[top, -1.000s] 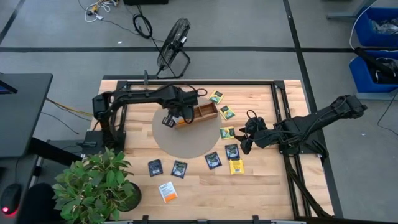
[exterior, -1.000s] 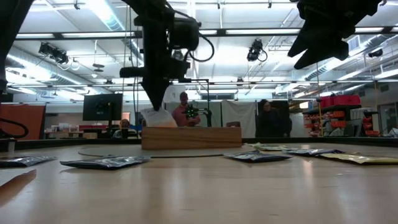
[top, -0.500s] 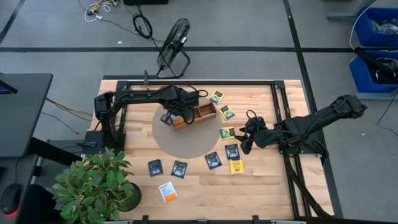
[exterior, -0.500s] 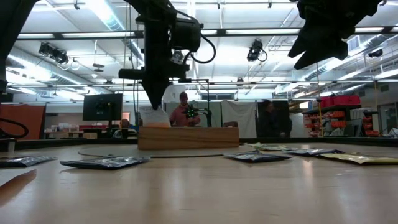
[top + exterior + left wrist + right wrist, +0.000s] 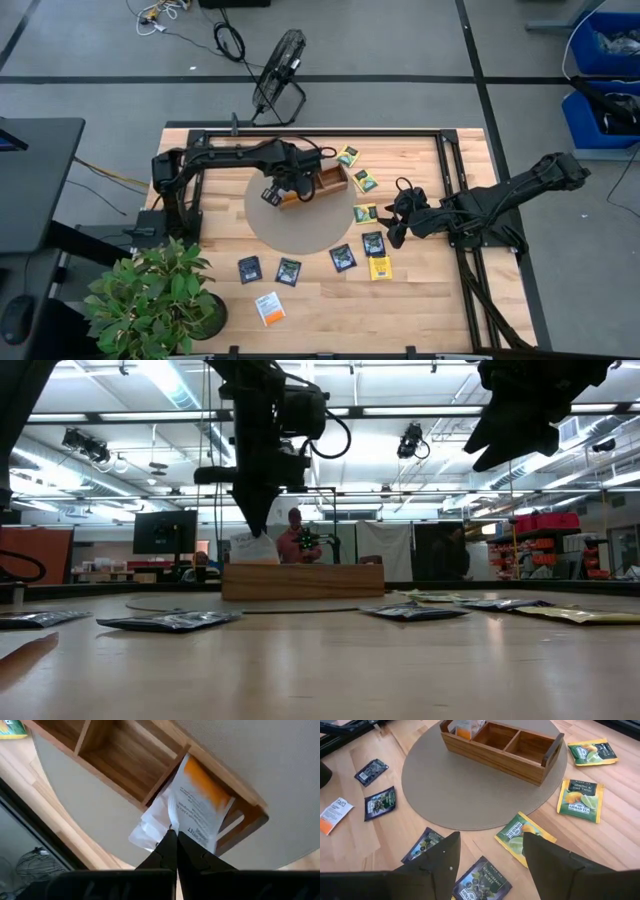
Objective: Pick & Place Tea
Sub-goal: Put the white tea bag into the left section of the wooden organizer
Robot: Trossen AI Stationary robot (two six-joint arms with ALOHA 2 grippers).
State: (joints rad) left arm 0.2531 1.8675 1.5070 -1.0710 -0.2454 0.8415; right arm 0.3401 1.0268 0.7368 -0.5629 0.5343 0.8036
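A white and orange tea packet (image 5: 197,812) hangs just past the left gripper (image 5: 171,836), whose jaws are pinched shut on its edge. The packet dips into the end compartment of the wooden tray (image 5: 125,767), right under the jaws. It looks thin, light and bendy, so a pinch on one edge seems best. It may flop or slip.

The right gripper (image 5: 490,851) waits with half-open jaws above loose packets. A green-yellow packet (image 5: 519,837) lies between and below its jaws.

Only the left wrist view shows the pinch up close. The high view shows packets all over the table (image 5: 420,290).
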